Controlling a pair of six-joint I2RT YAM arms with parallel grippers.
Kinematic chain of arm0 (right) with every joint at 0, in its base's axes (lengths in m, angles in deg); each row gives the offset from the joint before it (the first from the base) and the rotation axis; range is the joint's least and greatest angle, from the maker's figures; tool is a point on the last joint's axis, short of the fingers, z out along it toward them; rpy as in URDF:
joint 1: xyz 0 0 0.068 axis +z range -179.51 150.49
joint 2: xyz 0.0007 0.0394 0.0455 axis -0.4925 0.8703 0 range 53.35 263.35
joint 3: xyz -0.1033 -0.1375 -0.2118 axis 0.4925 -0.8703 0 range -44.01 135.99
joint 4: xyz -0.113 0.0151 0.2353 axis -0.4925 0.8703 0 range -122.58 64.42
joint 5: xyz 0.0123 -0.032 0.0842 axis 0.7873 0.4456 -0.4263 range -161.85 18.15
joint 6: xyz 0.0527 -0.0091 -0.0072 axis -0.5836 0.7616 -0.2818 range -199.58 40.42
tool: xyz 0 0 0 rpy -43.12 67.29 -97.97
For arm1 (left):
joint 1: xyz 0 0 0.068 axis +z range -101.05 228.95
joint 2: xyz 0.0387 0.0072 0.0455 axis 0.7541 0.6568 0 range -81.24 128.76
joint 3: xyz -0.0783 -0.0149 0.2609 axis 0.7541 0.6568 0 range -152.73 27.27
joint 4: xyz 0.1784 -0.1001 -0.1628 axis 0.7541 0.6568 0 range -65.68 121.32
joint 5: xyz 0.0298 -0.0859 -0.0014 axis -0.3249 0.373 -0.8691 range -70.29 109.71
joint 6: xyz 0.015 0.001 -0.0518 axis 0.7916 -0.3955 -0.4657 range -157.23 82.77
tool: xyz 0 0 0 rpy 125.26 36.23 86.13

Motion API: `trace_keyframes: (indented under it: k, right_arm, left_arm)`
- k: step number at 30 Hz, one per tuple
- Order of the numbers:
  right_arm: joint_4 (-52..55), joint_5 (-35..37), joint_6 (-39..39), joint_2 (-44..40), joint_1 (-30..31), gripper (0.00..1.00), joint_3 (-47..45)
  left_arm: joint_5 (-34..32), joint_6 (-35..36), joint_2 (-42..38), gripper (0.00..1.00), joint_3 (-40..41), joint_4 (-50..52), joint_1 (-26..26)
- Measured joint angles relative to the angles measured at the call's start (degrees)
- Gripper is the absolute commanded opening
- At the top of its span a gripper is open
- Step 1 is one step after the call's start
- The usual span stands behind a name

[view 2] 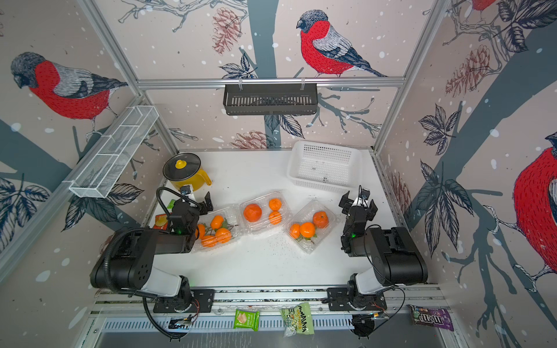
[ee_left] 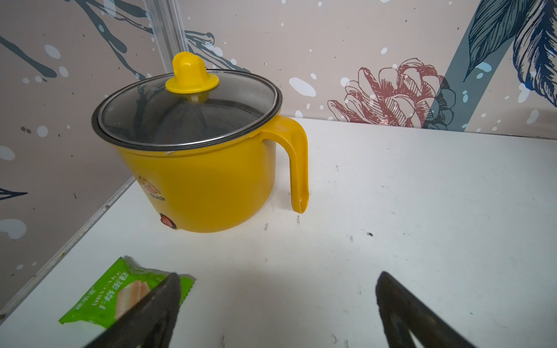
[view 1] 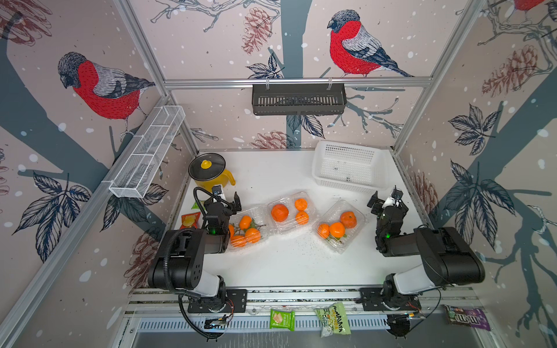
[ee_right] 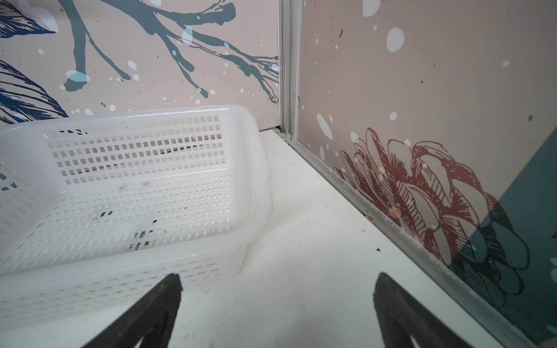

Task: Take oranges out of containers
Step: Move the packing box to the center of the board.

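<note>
Our left gripper (ee_left: 278,277) and right gripper (ee_right: 277,277) hang wide and empty, and reaching for the oranges (view 1: 280,212) we may snag the flimsy containers (view 1: 313,215) and drag them along.

Three containers (view 1: 291,224) in row across mid tabletop (view 1: 286,265), oranges (view 1: 279,212) inside each. Pot (view 1: 208,171) at far-left corner, behind left claw (ee_left: 278,275); basket (view 1: 349,182) at far-right, behind right claw (ee_right: 278,274). Packets (view 1: 190,220) left of row, before pot.

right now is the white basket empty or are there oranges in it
Empty. In the right wrist view the white basket holds only a few dark specks on its perforated floor; no fruit inside.
</note>
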Motion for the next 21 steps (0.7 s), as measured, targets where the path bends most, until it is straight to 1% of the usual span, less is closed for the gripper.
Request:
trace_keyframes:
  k: [8,10,13,16,18,21]
  right_arm:
    - [-0.02,0.0,0.0,-0.07,0.0,1.0,-0.02]
    - [0.24,0.11,-0.02,-0.68,-0.02,1.0,-0.09]
    - [0.15,0.09,-0.02,-1.49,-0.02,1.0,-0.31]
    - [1.22,0.61,0.33,-3.61,0.76,1.0,-0.46]
    - [6.01,1.81,0.35,-8.15,1.62,1.0,0.87]
    - [10.62,4.02,-1.57,-14.47,1.11,1.0,3.21]
  left_arm:
    - [-0.2,0.0,-0.17,0.99,0.0,0.07,0.0]
    - [-2.62,-0.59,-1.4,0.98,-0.81,1.81,-0.04]
    - [-5.7,-1.75,-5.6,0.98,-6.86,10.08,0.09]
    - [-6.4,-3.52,-9.03,0.98,-11.23,17.22,0.17]
    - [-7.52,-5.46,-11.34,0.98,-12.13,22.97,0.17]
    - [-10.25,-10.14,-16.11,0.98,-12.24,31.87,0.17]
